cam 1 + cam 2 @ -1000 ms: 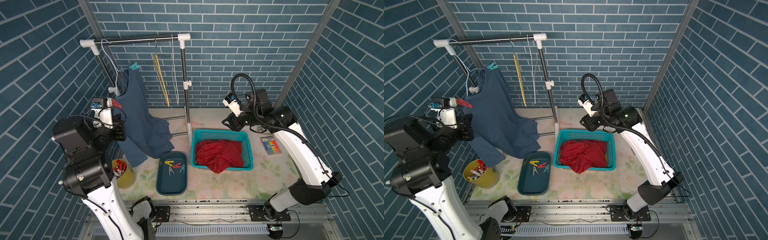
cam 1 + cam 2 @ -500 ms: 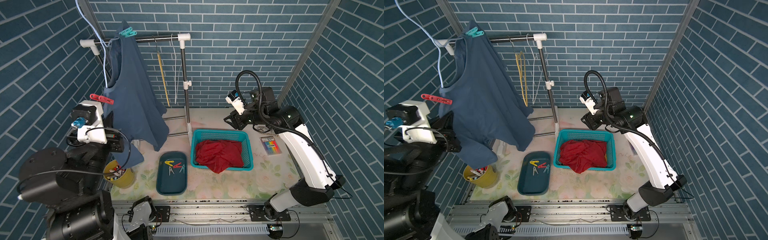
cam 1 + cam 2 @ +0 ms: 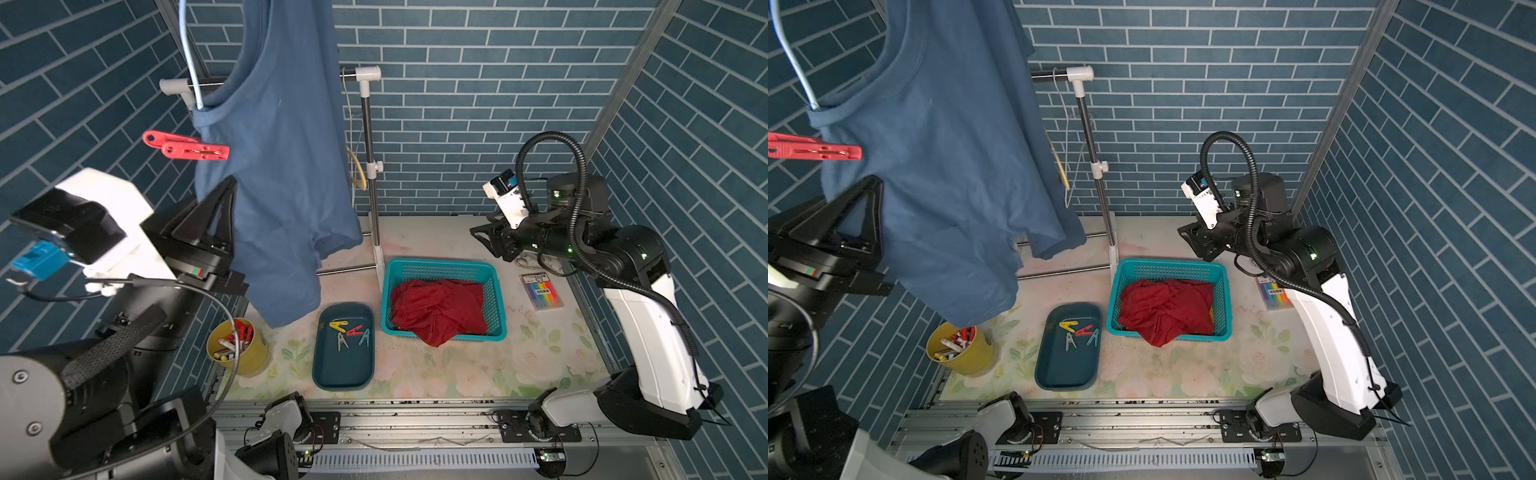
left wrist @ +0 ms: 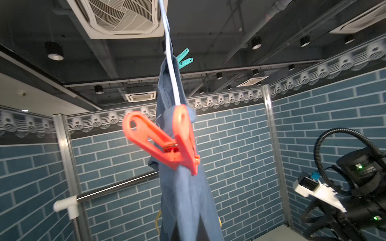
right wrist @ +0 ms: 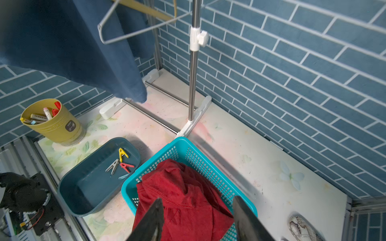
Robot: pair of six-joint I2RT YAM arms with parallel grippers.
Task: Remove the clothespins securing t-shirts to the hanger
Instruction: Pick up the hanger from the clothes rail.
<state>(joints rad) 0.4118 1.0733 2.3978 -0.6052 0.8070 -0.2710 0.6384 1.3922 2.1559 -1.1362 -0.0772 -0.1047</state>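
Left gripper [image 3: 226, 191] is clamped on the slate blue t-shirt [image 3: 286, 166], with a red clothespin [image 3: 185, 145] pinching its shoulder. Right gripper [image 5: 197, 219] hangs over the laundry basket [image 5: 188, 152], jaws spread and empty. Four clothespins [image 3: 351, 330] sit in the tray [image 3: 343, 370].

Blue t-shirt [image 3: 286, 166] runs off the top edge in both top views! Left tool [image 4: 188, 234] tips are buried in its cloth. Red clothespin [image 3: 813, 150] is clipped by the frame. Orange-yellow t-shirt [image 3: 1211, 318] shows barely a sliver beneath the red t-shirt [image 3: 1163, 311].
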